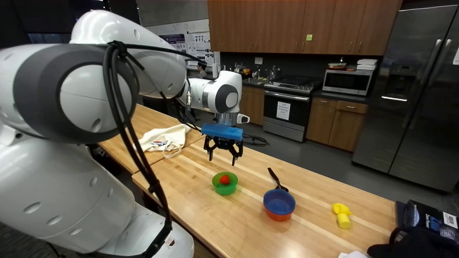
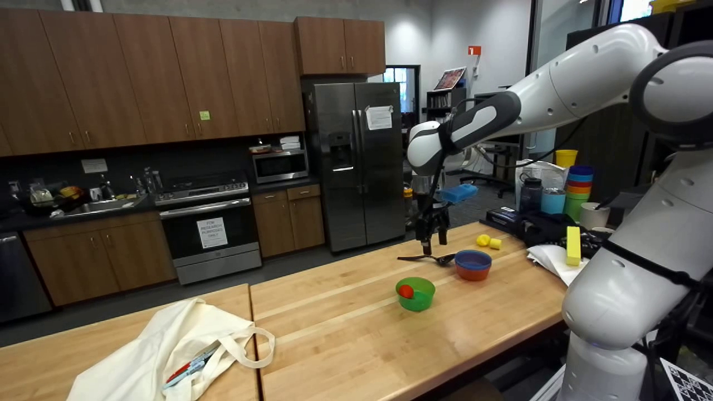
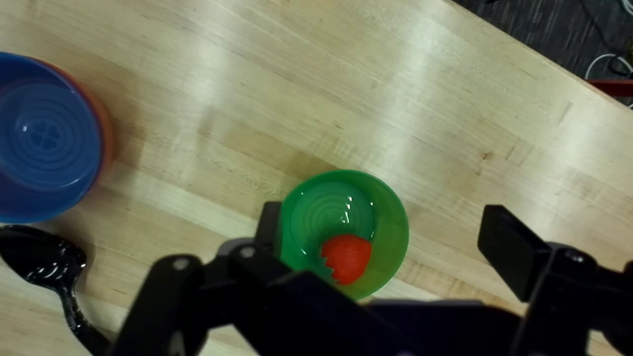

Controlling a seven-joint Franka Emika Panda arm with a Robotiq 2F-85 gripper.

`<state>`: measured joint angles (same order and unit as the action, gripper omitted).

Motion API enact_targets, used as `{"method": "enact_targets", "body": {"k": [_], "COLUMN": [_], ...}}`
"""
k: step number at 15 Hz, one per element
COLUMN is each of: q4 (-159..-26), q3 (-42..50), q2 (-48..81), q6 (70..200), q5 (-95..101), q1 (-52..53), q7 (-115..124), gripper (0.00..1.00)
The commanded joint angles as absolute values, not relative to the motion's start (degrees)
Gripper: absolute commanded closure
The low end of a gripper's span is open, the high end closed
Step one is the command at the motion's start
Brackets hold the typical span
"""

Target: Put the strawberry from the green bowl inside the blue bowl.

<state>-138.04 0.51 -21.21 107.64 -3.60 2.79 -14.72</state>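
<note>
The red strawberry (image 1: 225, 179) lies inside the green bowl (image 1: 225, 190) on the wooden table. In the wrist view the strawberry (image 3: 347, 258) rests at the lower side of the green bowl (image 3: 393, 235). The blue bowl (image 1: 279, 202) sits nested in an orange bowl, and its inside looks bare in the wrist view (image 3: 44, 138). My gripper (image 1: 222, 160) is open and empty, above the table and higher than the green bowl. In the wrist view the green bowl shows between the open fingers (image 3: 383, 225), nearer the left finger. Both bowls also show in an exterior view, green (image 2: 419, 302) and blue (image 2: 473, 259).
The orange bowl (image 1: 279, 215) stands under the blue bowl. A black spoon (image 3: 49, 257) lies beside them. A yellow object (image 1: 343, 216) lies farther along the table. A cream cloth bag (image 2: 167, 340) lies at the other end. Dark items and a box (image 1: 430, 218) occupy the far end.
</note>
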Motion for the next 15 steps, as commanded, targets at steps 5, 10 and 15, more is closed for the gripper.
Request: {"method": "enact_targets", "body": {"k": [5, 10, 15], "q4": [-138.4, -140.5, -145.2], "q3": [0.1, -2.6, -4.8], "q2": [-21.2, -20.5, -19.3], "q6": [109.0, 112.9, 124.2], "q5": [-4.1, -4.3, -3.4], "q1": [3.3, 4.8, 5.1], "q7": [-13.0, -9.4, -3.9], "gripper": [0.00, 0.00, 0.00]}}
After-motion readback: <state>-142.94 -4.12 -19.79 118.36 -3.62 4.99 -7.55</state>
